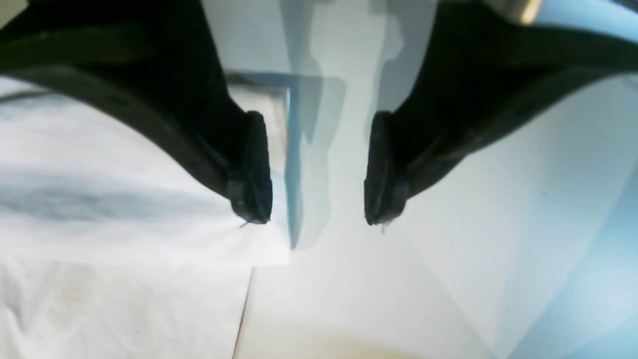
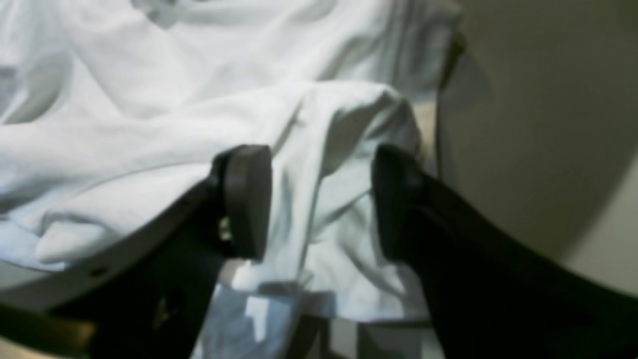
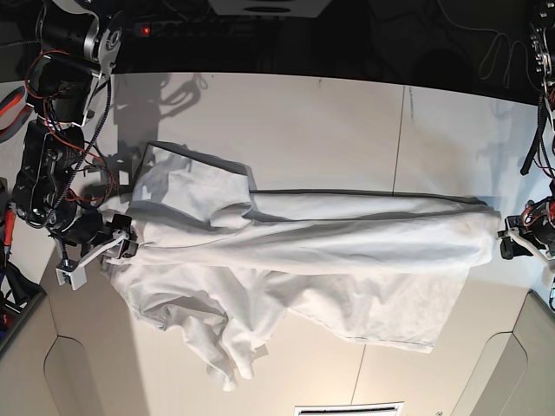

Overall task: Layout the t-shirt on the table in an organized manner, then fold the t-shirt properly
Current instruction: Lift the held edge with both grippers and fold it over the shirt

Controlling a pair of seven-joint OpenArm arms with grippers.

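Black fingers (image 2: 246,199) frame the white, wrinkled t-shirt (image 3: 303,251), bunched lengthwise.

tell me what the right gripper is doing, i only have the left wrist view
Observer: The right gripper is open, with a bunched fold of the t-shirt between its jaws.
Operator: is the shirt flat
Observer: No, the base view shows a long rumpled band across the table.
Operator: where's my left gripper on it
Observer: The left gripper sits just beside the band's end.
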